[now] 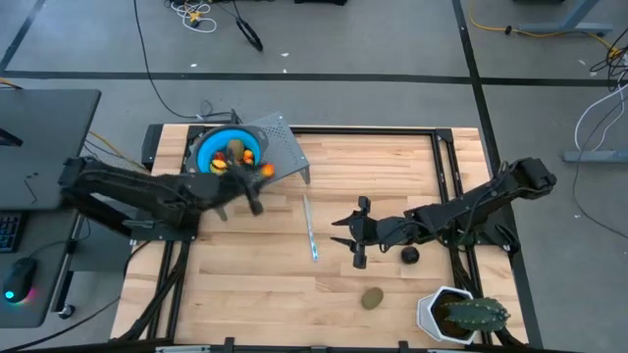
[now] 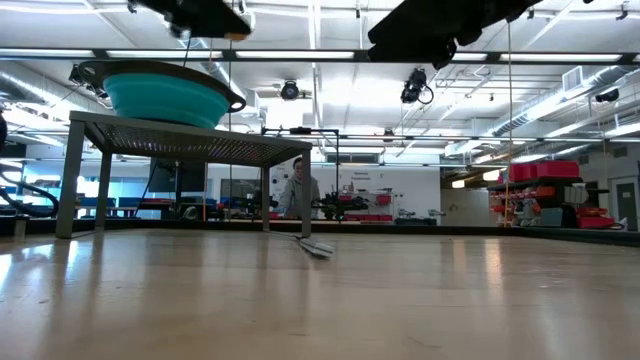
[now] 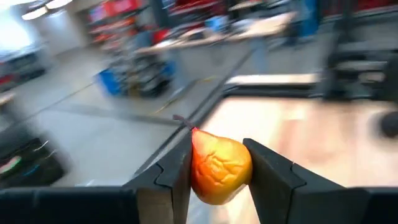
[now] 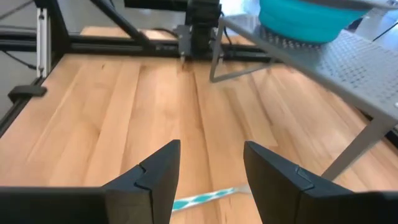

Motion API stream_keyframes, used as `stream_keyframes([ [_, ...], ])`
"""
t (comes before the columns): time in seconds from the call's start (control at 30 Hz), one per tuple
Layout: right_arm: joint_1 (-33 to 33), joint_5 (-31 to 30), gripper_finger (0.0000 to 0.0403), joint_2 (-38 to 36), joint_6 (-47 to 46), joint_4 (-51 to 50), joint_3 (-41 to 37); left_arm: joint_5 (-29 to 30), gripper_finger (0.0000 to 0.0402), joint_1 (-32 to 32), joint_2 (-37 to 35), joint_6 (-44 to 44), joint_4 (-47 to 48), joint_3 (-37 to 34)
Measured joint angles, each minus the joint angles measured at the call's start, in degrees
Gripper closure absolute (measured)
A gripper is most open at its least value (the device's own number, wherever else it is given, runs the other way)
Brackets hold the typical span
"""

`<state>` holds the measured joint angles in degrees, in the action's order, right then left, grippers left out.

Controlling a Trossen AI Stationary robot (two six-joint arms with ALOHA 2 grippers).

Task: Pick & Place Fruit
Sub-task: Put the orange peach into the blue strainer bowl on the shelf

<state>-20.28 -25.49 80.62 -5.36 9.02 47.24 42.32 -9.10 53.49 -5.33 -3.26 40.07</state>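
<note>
The left gripper point(image 3: 217, 171) is closed on a small orange-yellow pear point(image 3: 219, 169), the fruit pinched between its two fingers with its stem end poking out, and in the high view it hangs at the edge of the blue bowl point(image 1: 208, 149) on the grey metal stand point(image 1: 285, 149). The bowl already holds several pieces. The right gripper point(image 1: 350, 238) sits over the middle of the table with its fingers apart and nothing between them, close to the thin striped stick point(image 1: 310, 230). A black ball point(image 1: 410, 256) and a brown kiwi point(image 1: 372, 297) lie loose on the wood (the potted cactus point(image 1: 473, 314) is near them). The pear looks rounded and slick; let go too near the rim, it could bounce off onto the stand.
</note>
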Motion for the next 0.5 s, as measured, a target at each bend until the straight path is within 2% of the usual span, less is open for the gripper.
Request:
stream_keyframes([
  [0.13,-0.03,0.02,0.0217,0.0,-0.18,-0.25,0.0,10.59,0.0258,1.69,-5.77,5.3,11.29,-0.02],
  [0.2,-0.01,0.02,0.0217,0.0,-0.18,-0.27,0.0,13.0,0.0255,2.78,-7.5,9.66,15.16,-0.02],
  [0.33,-0.01,0.04,0.0217,0.0,-0.19,-0.28,0.0,11.9,0.0247,5.09,-8.67,17.29,19.96,-0.02],
  [0.5,-0.01,0.15,0.0217,0.0,-1.81,-2.0,0.0,10.77,0.0211,6.65,-8.15,20.27,23.07,-0.05],
])
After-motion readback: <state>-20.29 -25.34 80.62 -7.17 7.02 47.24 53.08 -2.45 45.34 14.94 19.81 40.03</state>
